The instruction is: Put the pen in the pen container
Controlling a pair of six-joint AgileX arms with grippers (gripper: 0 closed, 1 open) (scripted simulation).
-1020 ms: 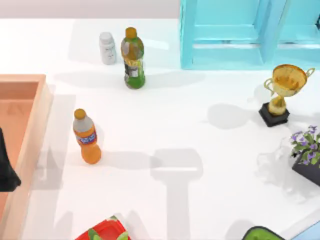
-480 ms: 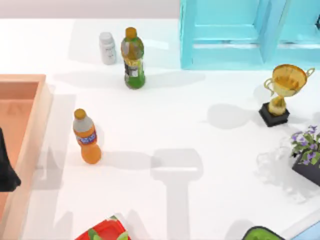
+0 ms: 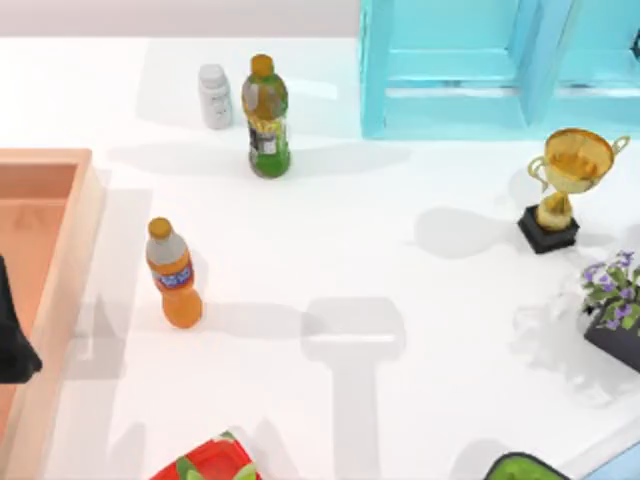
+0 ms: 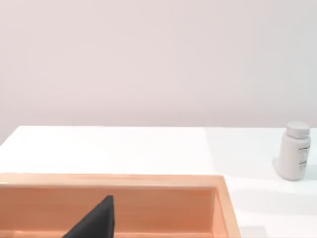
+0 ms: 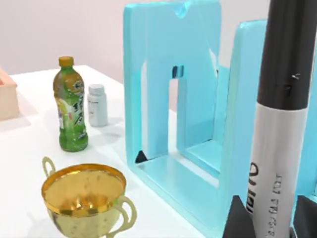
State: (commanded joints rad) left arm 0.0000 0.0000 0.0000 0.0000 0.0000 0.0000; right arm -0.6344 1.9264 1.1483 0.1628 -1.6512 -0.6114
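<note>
Upright, pen [image 5: 277, 148] in right pincer [image 5: 267, 218] beside container [image 5: 171, 94].

Nothing seems shifted in the top view since earlier.

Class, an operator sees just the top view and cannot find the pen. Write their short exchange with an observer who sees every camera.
Operator: I see the left tool parked over the tray. Where is the pen?
Observer: The right wrist view shows the pen upright, black end up, between the right tool's fingers.
Operator: What is around it?
Observer: The blue rack rises just behind it; the trophy sits lower, off to one side.
</note>
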